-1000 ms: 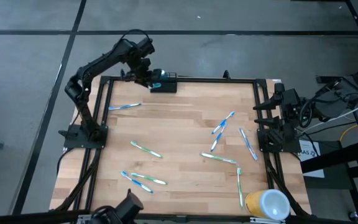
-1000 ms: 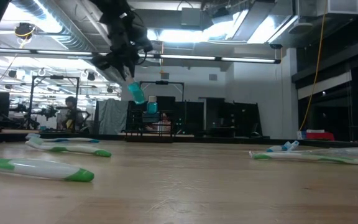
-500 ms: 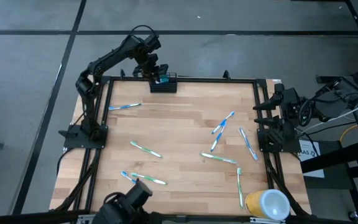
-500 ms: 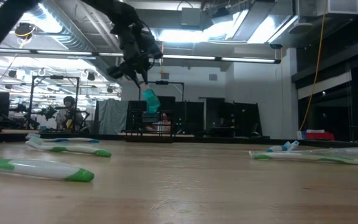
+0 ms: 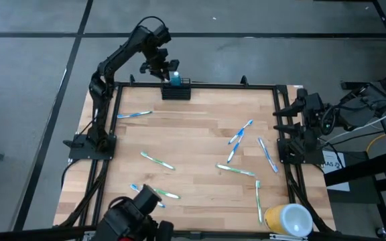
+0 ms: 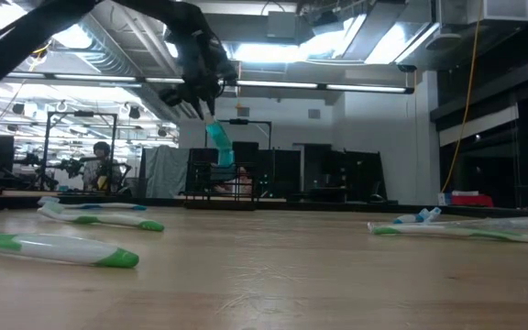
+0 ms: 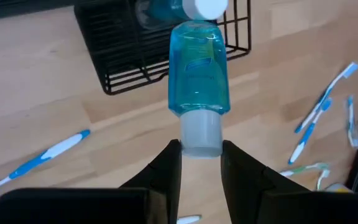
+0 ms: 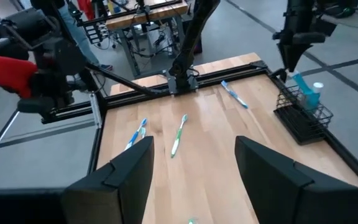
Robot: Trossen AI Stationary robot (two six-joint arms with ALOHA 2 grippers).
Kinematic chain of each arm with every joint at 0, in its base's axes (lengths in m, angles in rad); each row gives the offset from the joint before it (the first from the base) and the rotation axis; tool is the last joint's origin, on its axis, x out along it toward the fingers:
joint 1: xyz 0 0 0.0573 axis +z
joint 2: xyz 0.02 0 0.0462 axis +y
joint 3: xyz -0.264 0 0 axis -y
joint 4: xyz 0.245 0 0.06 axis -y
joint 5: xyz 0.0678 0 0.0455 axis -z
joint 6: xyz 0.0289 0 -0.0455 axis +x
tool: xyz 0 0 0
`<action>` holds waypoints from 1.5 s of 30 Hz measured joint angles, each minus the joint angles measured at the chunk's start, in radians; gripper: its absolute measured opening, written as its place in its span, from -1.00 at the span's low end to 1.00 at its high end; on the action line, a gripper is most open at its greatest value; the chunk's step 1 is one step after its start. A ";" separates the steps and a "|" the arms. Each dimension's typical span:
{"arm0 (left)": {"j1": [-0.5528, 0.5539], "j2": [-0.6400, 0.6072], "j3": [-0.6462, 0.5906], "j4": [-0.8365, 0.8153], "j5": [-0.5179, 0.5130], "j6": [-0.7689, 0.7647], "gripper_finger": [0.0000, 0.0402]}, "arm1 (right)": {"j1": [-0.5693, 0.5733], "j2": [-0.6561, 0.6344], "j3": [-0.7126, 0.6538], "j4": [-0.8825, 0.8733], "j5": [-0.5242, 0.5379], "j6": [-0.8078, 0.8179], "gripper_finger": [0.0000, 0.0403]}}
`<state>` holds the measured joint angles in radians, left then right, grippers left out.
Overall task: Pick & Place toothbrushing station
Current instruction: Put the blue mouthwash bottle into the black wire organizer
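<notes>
Two arms flank the wooden table [image 5: 193,134]. At its far edge the left gripper [image 5: 161,67] pinches the white cap of a blue bottle [image 7: 198,76] and holds it, body downward, directly over the black wire-mesh caddy [image 5: 176,90], where a second blue bottle [image 7: 166,9] already sits. A second ago the bottle hung left of the caddy; the arm has since swung it across and turned it nearer upright. At the right edge the right gripper [image 8: 191,168] waits with fingers spread. Toothbrushes [image 5: 157,161] lie scattered where they were.
</notes>
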<state>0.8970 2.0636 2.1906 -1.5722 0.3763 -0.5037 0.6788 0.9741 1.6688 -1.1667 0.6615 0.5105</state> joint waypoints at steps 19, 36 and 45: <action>-0.086 -0.002 -0.007 0.001 -0.011 -0.007 -0.59 | 0.000 0.000 0.000 0.000 0.005 -0.002 0.13; -0.537 -0.196 -0.184 0.001 -0.118 -0.192 -0.59 | 0.000 0.011 0.000 0.000 0.030 0.002 0.13; -0.788 -0.306 -0.498 0.001 -0.173 -0.319 -0.59 | 0.000 0.015 0.000 0.000 0.030 0.002 0.13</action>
<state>0.1094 1.7573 1.6927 -1.5716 0.2034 -0.8222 0.6788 0.9890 1.6688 -1.1664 0.6915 0.5125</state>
